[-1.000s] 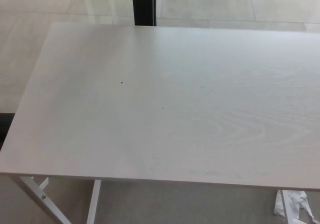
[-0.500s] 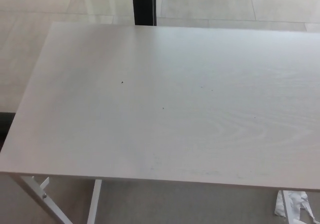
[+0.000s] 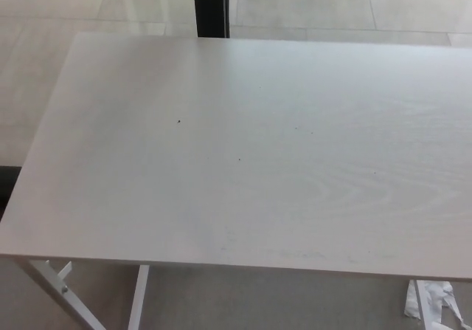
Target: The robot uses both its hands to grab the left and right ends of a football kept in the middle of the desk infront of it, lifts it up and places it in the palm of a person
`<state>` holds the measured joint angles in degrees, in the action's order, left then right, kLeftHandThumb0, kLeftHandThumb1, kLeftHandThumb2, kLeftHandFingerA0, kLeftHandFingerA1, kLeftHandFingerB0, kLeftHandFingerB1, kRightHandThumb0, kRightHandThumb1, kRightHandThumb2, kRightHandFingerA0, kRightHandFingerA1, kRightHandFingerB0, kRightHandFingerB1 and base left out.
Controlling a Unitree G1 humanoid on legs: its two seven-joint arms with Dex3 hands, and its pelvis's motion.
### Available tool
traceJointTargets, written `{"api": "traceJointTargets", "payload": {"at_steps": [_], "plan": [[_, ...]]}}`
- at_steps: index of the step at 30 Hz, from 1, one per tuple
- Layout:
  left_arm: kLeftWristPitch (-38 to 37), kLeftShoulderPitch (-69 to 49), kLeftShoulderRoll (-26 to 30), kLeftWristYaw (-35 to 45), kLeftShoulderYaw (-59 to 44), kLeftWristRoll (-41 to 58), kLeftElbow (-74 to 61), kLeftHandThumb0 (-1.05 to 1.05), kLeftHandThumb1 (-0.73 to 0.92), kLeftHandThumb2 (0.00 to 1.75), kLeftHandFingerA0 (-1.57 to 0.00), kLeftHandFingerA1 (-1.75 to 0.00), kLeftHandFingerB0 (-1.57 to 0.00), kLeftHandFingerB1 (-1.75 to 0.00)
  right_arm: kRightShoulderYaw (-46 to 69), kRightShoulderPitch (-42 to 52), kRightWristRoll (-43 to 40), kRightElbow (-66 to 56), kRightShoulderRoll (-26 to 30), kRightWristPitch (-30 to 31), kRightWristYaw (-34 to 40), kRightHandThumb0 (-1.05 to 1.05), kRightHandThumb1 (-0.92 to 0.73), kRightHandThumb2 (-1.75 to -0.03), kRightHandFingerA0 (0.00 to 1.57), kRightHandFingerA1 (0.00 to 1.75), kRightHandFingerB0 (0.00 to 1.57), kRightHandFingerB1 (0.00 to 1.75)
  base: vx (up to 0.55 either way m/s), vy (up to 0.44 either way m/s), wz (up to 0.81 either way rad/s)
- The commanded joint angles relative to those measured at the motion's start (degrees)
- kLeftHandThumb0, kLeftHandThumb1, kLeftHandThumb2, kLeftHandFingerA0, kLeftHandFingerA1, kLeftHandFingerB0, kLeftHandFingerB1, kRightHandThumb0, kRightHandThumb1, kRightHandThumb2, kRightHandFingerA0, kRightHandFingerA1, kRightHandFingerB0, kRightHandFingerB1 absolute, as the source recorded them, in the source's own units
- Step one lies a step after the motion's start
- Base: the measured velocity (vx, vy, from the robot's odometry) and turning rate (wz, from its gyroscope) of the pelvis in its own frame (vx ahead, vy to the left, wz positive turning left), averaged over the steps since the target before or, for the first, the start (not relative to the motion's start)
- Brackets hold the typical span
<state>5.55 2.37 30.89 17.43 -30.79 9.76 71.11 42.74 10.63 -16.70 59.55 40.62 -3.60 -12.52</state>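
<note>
Nothing has changed over the last second: the pale wood-grain desk (image 3: pixel 243 153) shows only a few dark specks, with no football, person's palm or robot hand in view, so finger state cannot be told; what may be crumpled white paper (image 3: pixel 435 304) lies near right on the floor.

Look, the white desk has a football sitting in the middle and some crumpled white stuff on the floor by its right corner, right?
Not quite. The head view shows no football on the white desk; its top holds only a few tiny dark specks. The rest is right: crumpled white stuff lies on the floor by the desk's near right corner.
</note>
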Motion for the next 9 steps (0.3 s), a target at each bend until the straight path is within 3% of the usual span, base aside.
{"api": "traceJointTargets", "payload": {"at_steps": [1, 2, 3, 4, 6, 7, 8, 9], "plan": [[-1.8, -0.2, 1.3, -0.2, 0.4, 1.0, 0.3, -0.83, 0.84, 0.65, -0.67, -0.54, -0.34, -0.36, 0.4, 0.6, -1.5, -0.7, 0.7, -2.6, -0.9, -0.85, -0.92, -0.71, 0.87, 0.52, 0.31, 0.32, 0.00, 0.000, 0.00], [-2.2, -0.2, 1.3, -0.5, 1.0, 0.5, 0.4, -0.83, 0.85, 0.66, -0.69, -0.53, -0.34, -0.36, 0.4, 0.4, -1.5, 0.1, 0.9, -3.7, -1.3, -0.86, -0.92, -0.70, 0.85, 0.49, 0.32, 0.31, 0.00, 0.000, 0.00], [-2.3, -0.2, 1.3, -0.6, 1.0, 0.5, 0.5, -0.84, 0.68, 1.05, -0.64, -0.65, -0.29, -0.50, 0.2, 0.3, -1.3, 0.1, 0.9, -4.2, -1.5, -0.86, -0.92, -0.71, 0.86, 0.49, 0.32, 0.31, 0.00, 0.000, 0.00], [-1.9, 0.0, 1.2, -0.7, 0.5, 1.2, 0.5, -0.82, 0.84, 0.65, -0.70, -0.55, -0.35, -0.37, 0.2, 0.2, -1.4, 0.1, 0.9, -4.3, -1.5, -0.86, -0.92, -0.69, 0.87, 0.50, 0.33, 0.31, 0.00, 0.000, 0.00], [-1.8, 0.0, 1.1, -0.7, 0.3, 1.6, 0.6, -0.82, 0.84, 0.65, -0.70, -0.55, -0.35, -0.37, 0.0, 0.1, -1.4, 0.3, 0.9, -4.5, -1.5, -0.86, -0.92, -0.70, 0.85, 0.50, 0.33, 0.31, 0.00, 0.000, 0.00], [-1.6, 0.1, 1.2, -1.0, 0.3, 1.7, 0.6, -0.83, 0.67, 1.03, -0.65, -0.65, -0.31, -0.50, 0.1, 0.1, -1.5, 0.3, 1.0, -4.4, -1.6, -0.86, -0.92, -0.69, 0.85, 0.50, 0.34, 0.31, 0.00, 0.000, 0.00], [-2.1, 0.0, 1.2, -0.7, 0.6, 1.5, 0.8, -0.84, 0.84, 0.65, -0.72, -0.55, -0.35, -0.37, 0.1, 0.0, -1.6, 0.6, 1.1, -4.6, -2.0, -0.86, -0.92, -0.69, 0.84, 0.50, 0.33, 0.31, 0.00, 0.000, 0.00], [-2.1, 0.0, 1.2, -0.7, 0.6, 1.5, 0.8, -0.84, 0.84, 0.65, -0.72, -0.55, -0.35, -0.37, 0.0, 0.0, -1.6, 0.6, 1.1, -4.7, -2.0, -0.86, -0.92, -0.69, 0.84, 0.50, 0.33, 0.31, 0.00, 0.000, 0.00]]}}
